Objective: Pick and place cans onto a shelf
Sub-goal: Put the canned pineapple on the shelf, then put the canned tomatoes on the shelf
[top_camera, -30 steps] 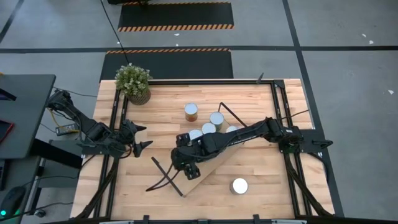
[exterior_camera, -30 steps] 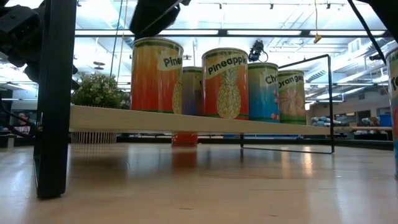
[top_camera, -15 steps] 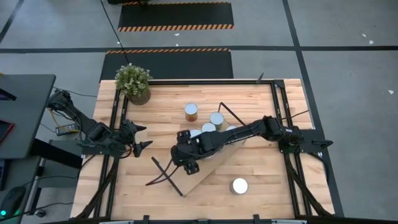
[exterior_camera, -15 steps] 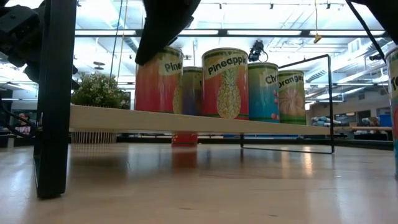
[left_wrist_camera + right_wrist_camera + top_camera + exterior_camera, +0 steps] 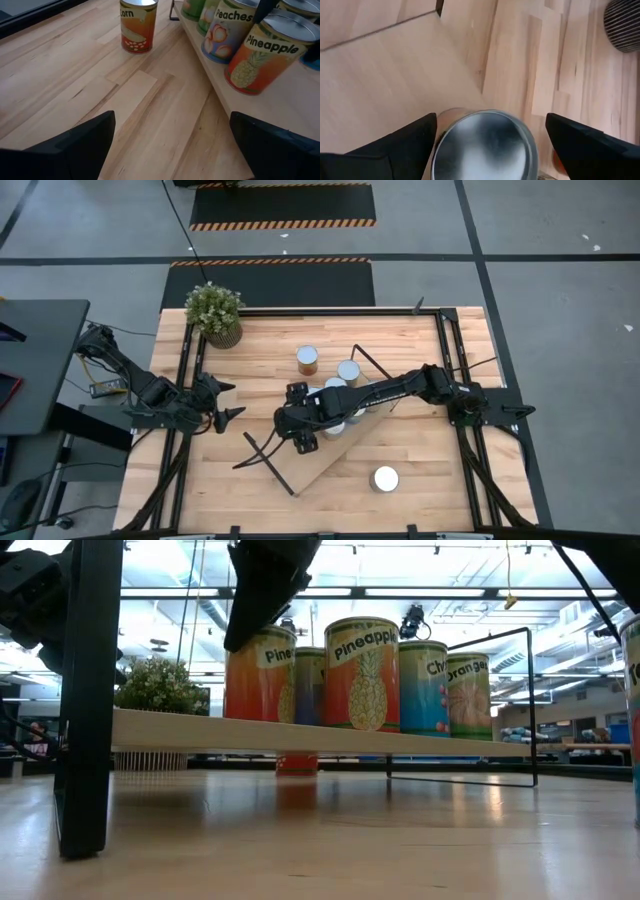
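The tabletop point(image 5: 400, 450) carries the shelf point(image 5: 330, 455), set at an angle, with a row of cans on it. One can point(image 5: 386, 478) is seen apart on the tabletop near the front edge, another point(image 5: 307, 360) behind the shelf. The right gripper point(image 5: 305, 425) is held over the pineapple can point(image 5: 258, 675) at the row's end, its fingers point(image 5: 395, 145) spread to either side of the silvery top point(image 5: 485, 145), apparently not pinching it. The left gripper point(image 5: 225, 402) waits beside the shelf, fingers spread. If the right arm is swung sideways while low, the can could be clipped and tipped into its neighbours, or pushed off the board's edge.
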`<state>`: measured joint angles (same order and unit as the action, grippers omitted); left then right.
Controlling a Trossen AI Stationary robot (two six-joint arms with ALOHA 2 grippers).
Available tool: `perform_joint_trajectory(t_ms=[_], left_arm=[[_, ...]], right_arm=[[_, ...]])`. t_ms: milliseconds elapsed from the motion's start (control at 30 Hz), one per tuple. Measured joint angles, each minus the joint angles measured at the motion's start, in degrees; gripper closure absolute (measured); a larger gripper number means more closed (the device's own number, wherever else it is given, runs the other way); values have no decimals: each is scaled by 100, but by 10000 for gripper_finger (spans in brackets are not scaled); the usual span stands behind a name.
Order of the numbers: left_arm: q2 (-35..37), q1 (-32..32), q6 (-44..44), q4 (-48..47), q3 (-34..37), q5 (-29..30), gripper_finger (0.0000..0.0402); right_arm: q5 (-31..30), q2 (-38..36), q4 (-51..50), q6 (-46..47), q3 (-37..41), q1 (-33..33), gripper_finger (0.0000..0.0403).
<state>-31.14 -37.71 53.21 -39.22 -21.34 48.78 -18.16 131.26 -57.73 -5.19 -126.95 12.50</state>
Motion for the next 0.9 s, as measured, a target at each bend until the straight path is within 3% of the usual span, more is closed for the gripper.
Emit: perform_joint_trajectory(t_ms=[300,667,900], left_arm=[[0,-2,0,-4,0,-1,2],[2,-2,0,-4,0,-3,2],[1,-1,11,-2,0,-1,2]], right_arm=[[-35,0,-537,354,-801,11,21],[303,-112,-844,731,-803,551,21],[324,-111,-2018,1920,-803,1111,22]])
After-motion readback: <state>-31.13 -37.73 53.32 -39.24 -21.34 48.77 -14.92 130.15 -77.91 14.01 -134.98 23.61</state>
